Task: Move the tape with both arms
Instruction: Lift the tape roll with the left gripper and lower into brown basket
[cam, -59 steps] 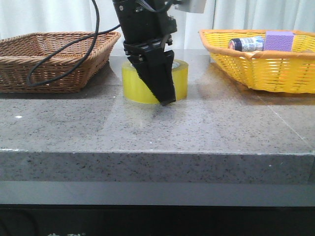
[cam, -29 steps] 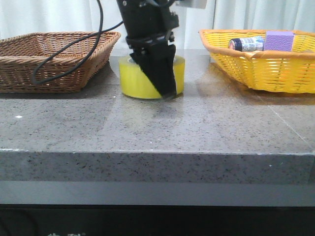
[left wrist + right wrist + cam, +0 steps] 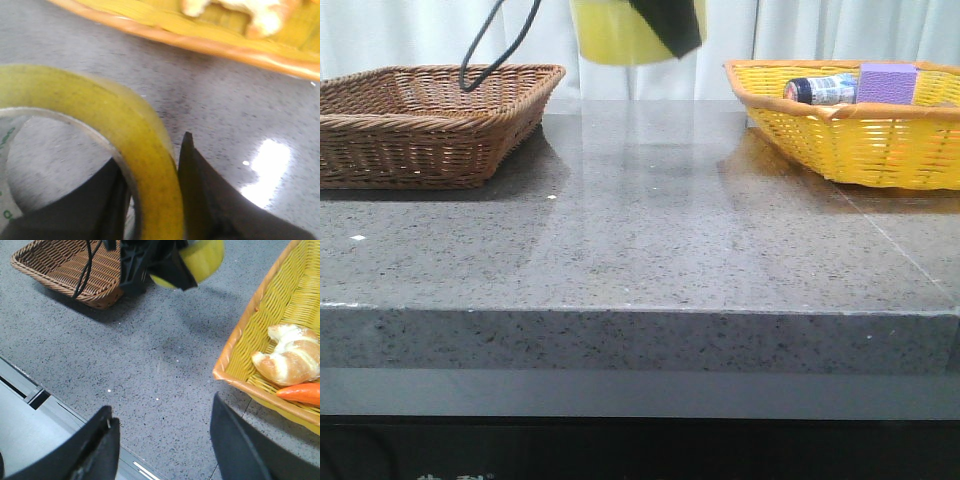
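Note:
The yellow tape roll hangs high above the grey table, cut off by the top edge of the front view. My left gripper is shut on its wall, one finger inside the ring and one outside, as the left wrist view shows on the tape with its white core. In the right wrist view the tape and the left gripper are up over the table between the two baskets. My right gripper is open and empty, above the table's front edge, well apart from the tape.
A brown wicker basket stands at the left. A yellow basket at the right holds a purple block and a small bottle; the right wrist view shows a croissant and a carrot in it.
My left gripper has lifted the tape off the table, from resting on the surface to the top edge of the front view.

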You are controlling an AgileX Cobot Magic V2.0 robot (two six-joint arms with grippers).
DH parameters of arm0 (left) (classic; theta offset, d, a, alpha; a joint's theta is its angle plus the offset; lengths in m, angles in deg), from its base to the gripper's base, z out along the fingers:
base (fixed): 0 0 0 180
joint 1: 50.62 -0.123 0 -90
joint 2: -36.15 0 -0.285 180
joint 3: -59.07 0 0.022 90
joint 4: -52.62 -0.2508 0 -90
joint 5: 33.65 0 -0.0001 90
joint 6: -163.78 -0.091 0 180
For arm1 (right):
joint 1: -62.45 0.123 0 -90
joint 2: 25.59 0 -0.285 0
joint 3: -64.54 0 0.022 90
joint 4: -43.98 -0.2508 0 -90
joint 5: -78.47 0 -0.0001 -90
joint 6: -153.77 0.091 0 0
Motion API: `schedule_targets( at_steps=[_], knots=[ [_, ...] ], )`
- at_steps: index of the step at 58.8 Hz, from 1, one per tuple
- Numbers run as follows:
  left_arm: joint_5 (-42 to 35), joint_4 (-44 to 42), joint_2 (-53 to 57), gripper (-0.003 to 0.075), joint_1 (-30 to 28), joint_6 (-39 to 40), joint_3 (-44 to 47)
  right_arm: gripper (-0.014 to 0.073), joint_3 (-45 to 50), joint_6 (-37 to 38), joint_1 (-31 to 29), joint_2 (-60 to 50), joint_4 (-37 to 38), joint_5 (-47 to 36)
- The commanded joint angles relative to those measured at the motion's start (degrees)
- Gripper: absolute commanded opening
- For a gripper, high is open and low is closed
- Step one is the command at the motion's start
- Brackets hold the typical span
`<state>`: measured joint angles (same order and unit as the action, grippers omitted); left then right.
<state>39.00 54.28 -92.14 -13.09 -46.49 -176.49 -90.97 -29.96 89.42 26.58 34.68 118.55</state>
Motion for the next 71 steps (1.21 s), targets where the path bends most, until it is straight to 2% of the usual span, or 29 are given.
schedule_targets(
  at_steps=[1,7,13,36,51,59,71],
  knots=[
    [0.7,-5.9,4.1,0.0189,-0.2,6.6,-3.1,0.0434,-1.5,-0.1,-0.1,-0.4,-0.4,-4.5],
    [0.7,-13.8,4.3,0.0189,-0.2,13.5,-3.1,0.0434,-1.5,-0.1,-0.1,-0.4,-0.4,-4.5],
    [0.7,-18.3,4.3,0.0189,-1.1,19.2,-3.1,0.0434,-1.5,-0.1,-0.1,-0.4,-0.4,-4.5],
    [0.7,-17.9,4.3,0.0189,-11.0,36.6,-3.1,0.0434,-1.5,-0.1,-0.1,-0.4,-0.4,-4.5],
    [0.7,-10.9,4.0,0.0189,-17.2,38.6,-2.1,0.0434,-1.5,-0.1,-0.1,-0.4,-0.4,-4.5],
    [0.8,-10.1,2.8,0.0189,-19.8,38.8,-1.5,0.0434,-1.5,-0.1,-0.1,-0.4,-0.4,-4.5],
    [0.8,-8.6,-0.2,0.0189,-20.8,38.8,-1.4,0.0434,-1.5,-0.1,-0.1,-0.4,-0.4,-4.5]
  ],
)
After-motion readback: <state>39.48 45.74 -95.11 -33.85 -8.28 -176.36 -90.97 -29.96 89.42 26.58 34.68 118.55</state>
